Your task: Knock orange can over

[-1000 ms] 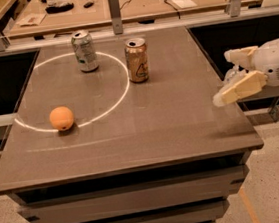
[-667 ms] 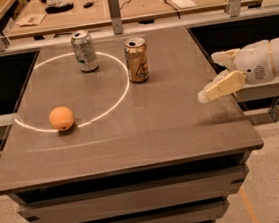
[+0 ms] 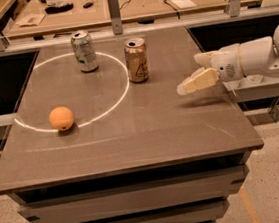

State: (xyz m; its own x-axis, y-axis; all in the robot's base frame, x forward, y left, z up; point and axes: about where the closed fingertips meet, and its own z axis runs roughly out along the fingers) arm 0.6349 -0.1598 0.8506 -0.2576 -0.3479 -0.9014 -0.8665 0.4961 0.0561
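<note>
The orange can [image 3: 136, 60] stands upright on the grey table [image 3: 131, 129], at the right edge of a bright ring of light. It has a tan-gold body, a silver top and a dark triangular mark. My gripper [image 3: 189, 74] is to the right of the can, just above the table top and apart from it, pointing left. Its two pale fingers [image 3: 197, 82] stand apart with nothing between them. The white arm [image 3: 254, 57] reaches in from the right.
A silver-green can [image 3: 84, 51] stands upright at the far edge of the ring. A round orange fruit [image 3: 61, 118] lies at the ring's near left. A railing with posts [image 3: 113, 5] runs behind the table. The table's right edge is under the arm.
My gripper has moved left across the table's right side toward the orange can. The cans and the fruit have not moved.
</note>
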